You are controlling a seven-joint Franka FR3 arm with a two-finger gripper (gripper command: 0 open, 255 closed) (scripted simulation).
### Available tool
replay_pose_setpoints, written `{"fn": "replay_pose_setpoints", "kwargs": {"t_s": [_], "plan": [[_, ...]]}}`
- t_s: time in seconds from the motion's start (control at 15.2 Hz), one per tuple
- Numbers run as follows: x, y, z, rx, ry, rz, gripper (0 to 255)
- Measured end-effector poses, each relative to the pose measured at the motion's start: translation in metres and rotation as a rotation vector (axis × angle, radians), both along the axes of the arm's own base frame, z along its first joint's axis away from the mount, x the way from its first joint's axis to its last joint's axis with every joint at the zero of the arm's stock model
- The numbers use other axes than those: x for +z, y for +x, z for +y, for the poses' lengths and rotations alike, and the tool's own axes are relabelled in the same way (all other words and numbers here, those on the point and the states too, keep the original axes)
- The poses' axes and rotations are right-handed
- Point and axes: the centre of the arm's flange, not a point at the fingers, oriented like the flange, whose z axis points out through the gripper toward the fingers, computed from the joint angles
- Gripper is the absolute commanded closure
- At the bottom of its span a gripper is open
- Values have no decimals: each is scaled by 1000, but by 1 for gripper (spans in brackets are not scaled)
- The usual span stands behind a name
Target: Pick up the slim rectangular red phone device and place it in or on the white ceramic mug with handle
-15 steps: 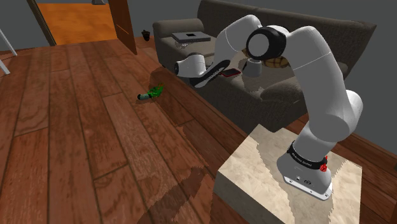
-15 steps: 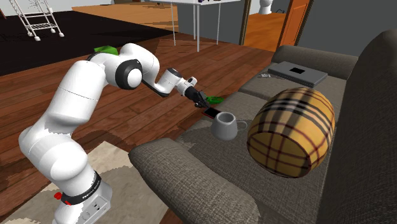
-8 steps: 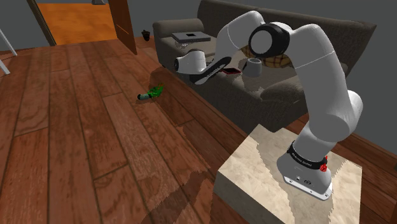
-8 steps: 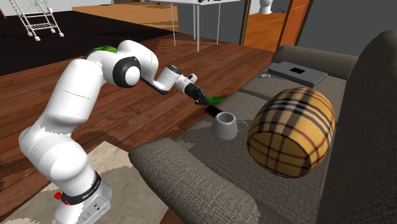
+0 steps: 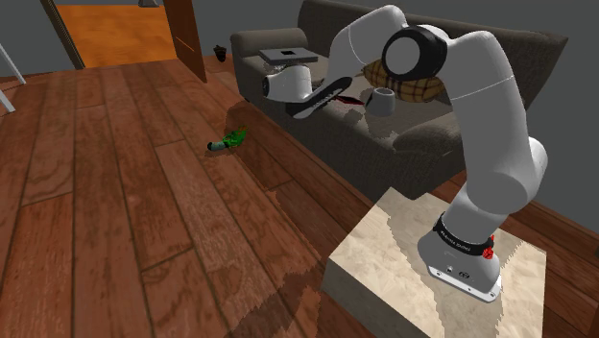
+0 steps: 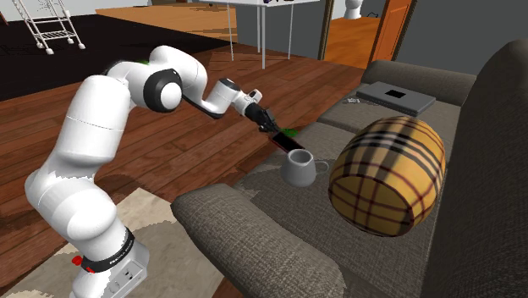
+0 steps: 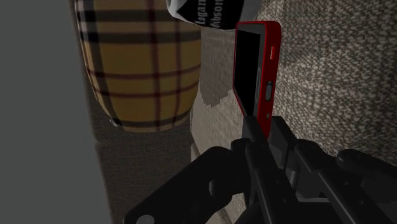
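A slim red phone [image 7: 257, 63] with a black screen is clasped edge-on between my black fingers, so the gripper [image 7: 259, 127] is shut on it. In the second exterior view the gripper [image 6: 272, 131] holds the phone [image 6: 284, 143] in the air, tilted, just above and beside the rim of the pale grey mug [image 6: 299, 166]. That mug stands upright on the sofa seat with its handle toward the cushion. In the shoulder view the gripper [image 5: 336, 91] and phone [image 5: 347, 97] hang a little to the left of the mug [image 5: 382, 100]. The mug [image 7: 207, 13] carries pale lettering on a black patch.
A plaid barrel cushion [image 6: 387, 173] lies right behind the mug on the dark grey sofa [image 6: 279, 245]. A flat grey device [image 6: 396, 96] rests on the far seat. A green bottle [image 5: 228, 141] lies on the wooden floor. The stand [image 5: 394, 288] sits beside the sofa arm.
The arm has raised the gripper with the phone off the sofa seat and carried it higher, close to the mug's rim. The mug and cushion have not moved.
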Motion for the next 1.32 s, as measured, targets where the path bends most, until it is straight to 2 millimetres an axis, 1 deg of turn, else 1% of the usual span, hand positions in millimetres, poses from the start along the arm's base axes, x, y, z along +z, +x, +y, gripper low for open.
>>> {"fn": "replay_pose_setpoints", "kwargs": {"t_s": [1.32], "plan": [[106, 1, -1, 0, 0, 0, 255]]}}
